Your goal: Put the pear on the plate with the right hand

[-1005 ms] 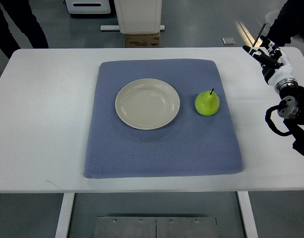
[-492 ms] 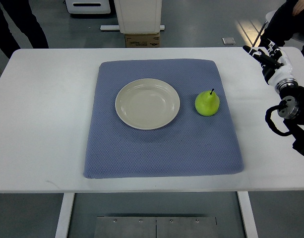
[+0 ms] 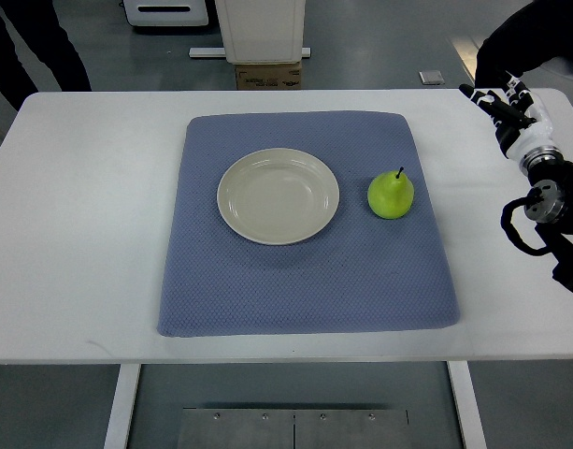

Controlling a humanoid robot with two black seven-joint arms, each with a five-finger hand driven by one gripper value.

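One pear [image 3: 390, 195] stands upright on the blue mat [image 3: 305, 281], stem up, just right of the empty plate [image 3: 278, 195], not touching it. Right hand [image 3: 507, 105] sits at the counter [image 3: 80, 234] far right edge, well apart from the fruit; fingers look loosely extended and empty, though small and hard to read. Pear likely light, firm, smooth-skinned, prone to rolling. Best gripped around the wide lower belly, not the stem.

Green pear [image 3: 391, 195], cream plate [image 3: 278, 195], blue textured mat [image 3: 305, 281], white table [image 3: 80, 224]
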